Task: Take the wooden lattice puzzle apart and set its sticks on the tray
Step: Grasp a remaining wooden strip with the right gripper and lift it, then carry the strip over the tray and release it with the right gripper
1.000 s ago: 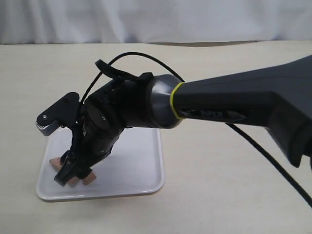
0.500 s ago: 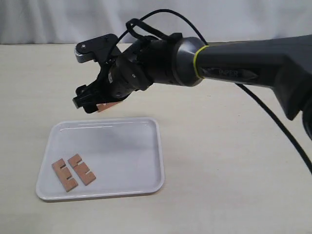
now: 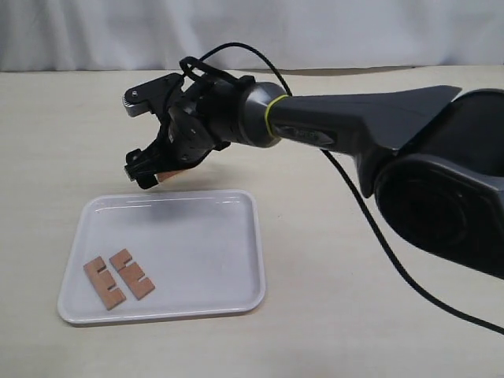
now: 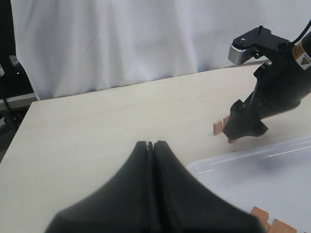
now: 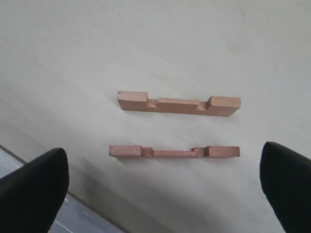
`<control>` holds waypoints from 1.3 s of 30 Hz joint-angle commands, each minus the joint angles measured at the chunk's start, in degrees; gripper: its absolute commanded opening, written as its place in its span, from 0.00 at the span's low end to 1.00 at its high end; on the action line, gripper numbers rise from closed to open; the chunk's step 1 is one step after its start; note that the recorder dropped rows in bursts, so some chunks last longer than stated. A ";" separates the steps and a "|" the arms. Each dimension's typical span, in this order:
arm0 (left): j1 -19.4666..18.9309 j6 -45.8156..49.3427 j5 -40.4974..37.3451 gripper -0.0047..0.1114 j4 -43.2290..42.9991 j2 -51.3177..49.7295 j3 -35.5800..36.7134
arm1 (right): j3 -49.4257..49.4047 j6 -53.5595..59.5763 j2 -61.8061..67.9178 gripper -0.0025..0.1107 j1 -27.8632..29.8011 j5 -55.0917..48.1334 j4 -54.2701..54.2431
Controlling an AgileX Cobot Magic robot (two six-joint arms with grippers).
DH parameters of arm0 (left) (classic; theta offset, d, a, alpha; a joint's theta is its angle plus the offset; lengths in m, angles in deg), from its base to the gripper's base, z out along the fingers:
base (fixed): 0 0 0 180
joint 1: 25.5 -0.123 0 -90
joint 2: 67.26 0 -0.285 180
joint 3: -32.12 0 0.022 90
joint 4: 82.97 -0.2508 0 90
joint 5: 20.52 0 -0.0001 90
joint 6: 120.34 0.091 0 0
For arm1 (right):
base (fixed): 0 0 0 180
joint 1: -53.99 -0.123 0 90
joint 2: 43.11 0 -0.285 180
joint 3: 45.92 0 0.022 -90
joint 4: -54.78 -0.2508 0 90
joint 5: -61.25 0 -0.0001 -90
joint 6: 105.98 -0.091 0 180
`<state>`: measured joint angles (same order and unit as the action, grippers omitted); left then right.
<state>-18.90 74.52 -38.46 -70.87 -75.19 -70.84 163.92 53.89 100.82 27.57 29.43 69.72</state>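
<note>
Right wrist view: right pincer (image 5: pixel 160 187) gapes wide over two sticks (image 5: pixel 179 104).

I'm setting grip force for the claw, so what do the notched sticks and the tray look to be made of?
The sticks: apparently wood, reddish-brown with a dull, unvarnished-looking surface; the crisp square-cut notches and lack of shine suggest it. The tray: probably plastic, white, smooth and slightly glossy, judging by thin light streaks near its rounded rim; coated metal cannot be ruled out.
</note>
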 commanded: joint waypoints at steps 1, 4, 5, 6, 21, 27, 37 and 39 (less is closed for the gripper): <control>-0.60 0.30 0.52 0.04 0.12 0.14 0.18 | 0.95 -0.11 1.13 0.99 0.63 1.69 0.73; -0.60 0.30 0.52 0.04 0.12 0.14 0.18 | 0.95 -0.23 1.96 0.99 1.51 3.29 0.84; -0.60 0.30 0.52 0.04 0.12 0.14 0.18 | 0.95 -0.23 2.25 0.99 1.53 3.42 0.60; -0.60 0.30 0.52 0.04 0.12 0.14 0.18 | 0.95 -0.23 2.65 0.99 1.53 3.79 0.60; -0.60 0.30 0.52 0.04 0.12 0.14 0.18 | 0.95 -0.23 3.71 0.17 1.01 5.95 -0.33; -0.60 0.30 0.52 0.04 0.12 0.14 0.18 | 0.95 -0.09 -1.95 0.07 0.51 4.94 -0.36; -0.60 0.30 0.52 0.04 0.12 0.14 0.18 | -3.19 21.20 -12.32 0.07 -2.33 0.02 -9.20; -0.60 0.30 0.52 0.04 0.12 0.14 0.18 | -7.82 33.55 -14.30 0.07 -2.33 2.33 -20.48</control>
<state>-18.90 74.52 -38.46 -70.87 -75.19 -70.84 160.53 73.36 88.50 25.27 31.00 60.15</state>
